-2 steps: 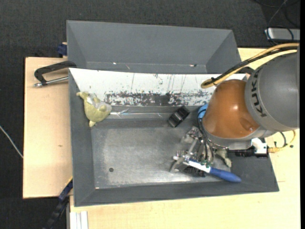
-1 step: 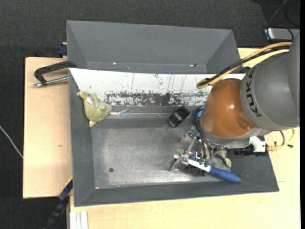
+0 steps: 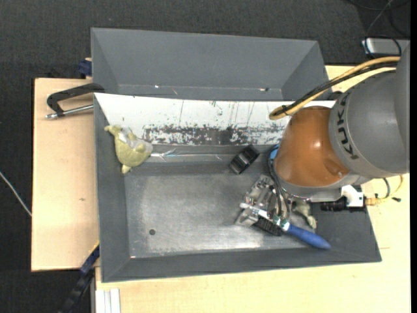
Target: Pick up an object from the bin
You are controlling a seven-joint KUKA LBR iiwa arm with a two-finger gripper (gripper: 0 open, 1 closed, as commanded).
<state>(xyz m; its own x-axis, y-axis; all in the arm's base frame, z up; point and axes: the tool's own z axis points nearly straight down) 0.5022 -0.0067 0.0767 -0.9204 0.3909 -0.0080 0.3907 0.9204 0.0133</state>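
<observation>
My gripper is low in the bin's front right part, its metal end showing below the arm's cover. Right under and in front of it lies a brush with a blue handle; its black bristle head points left and sits against the gripper's lower end. Whether the gripper touches or holds the brush is hidden. A small black block leans at the foot of the back wall, a short way behind and left of the gripper.
A pale yellow-green soft toy rests against the back wall at the far left. The arm with its orange cover and cables hangs over the bin's right side.
</observation>
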